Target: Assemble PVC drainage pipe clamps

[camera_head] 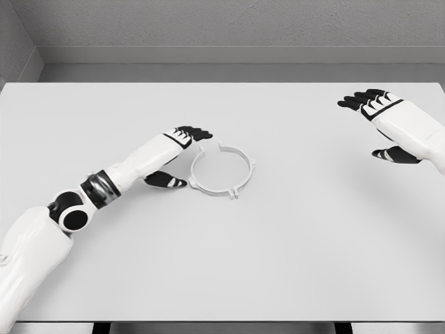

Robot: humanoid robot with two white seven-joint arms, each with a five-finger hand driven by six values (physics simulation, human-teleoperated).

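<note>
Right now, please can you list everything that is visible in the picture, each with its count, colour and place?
pipe clamp ring: one, white, lying flat on the table a little left of the middle, with small tabs on its rim.
table: one, white, fills most of the view.
wall: grey, behind the far edge of the table.
left hand: one, white with black fingers, open, at the left side of the ring; contact cannot be told.
right hand: one, white with black fingers, open, at the far right, apart from the ring.
</note>
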